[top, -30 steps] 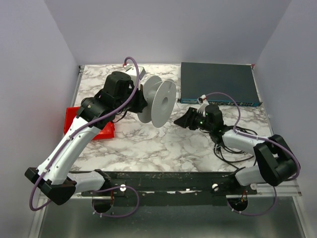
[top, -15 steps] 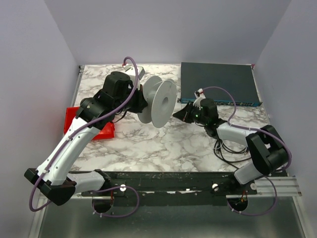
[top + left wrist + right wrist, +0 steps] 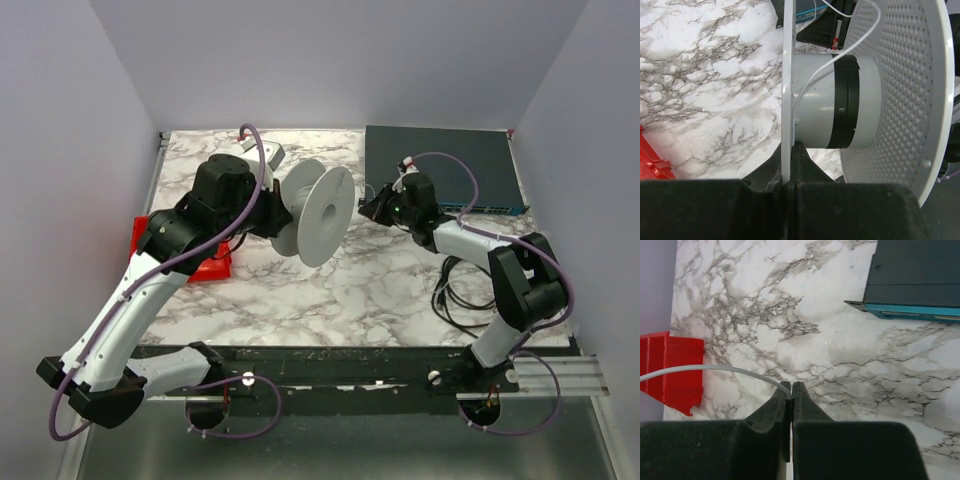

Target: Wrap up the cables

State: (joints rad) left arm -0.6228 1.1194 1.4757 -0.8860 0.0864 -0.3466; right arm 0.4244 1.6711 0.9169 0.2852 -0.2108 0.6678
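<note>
A white spool [image 3: 318, 210] is held tilted above the marble table. My left gripper [image 3: 272, 212] is shut on its near flange [image 3: 786, 75], with the flange edge between the jaws [image 3: 790, 150]. The grey hub [image 3: 815, 100] carries a black band, and the far flange [image 3: 900, 90] is perforated. A thin white cable [image 3: 840, 55] runs from the hub towards the right gripper. My right gripper [image 3: 372, 205] is shut on that white cable [image 3: 715, 368], which leaves its tips [image 3: 791, 387] to the left. It hovers just right of the spool.
A dark blue-grey network switch [image 3: 440, 165] lies at the back right, also in the right wrist view [image 3: 920, 280]. A red bin [image 3: 205, 258] sits at the left under the left arm. Loose black cable loops [image 3: 465, 295] lie at the right front.
My right gripper has moved back to the switch's front corner beside the spool. The left arm has shifted the spool slightly left and forward.
</note>
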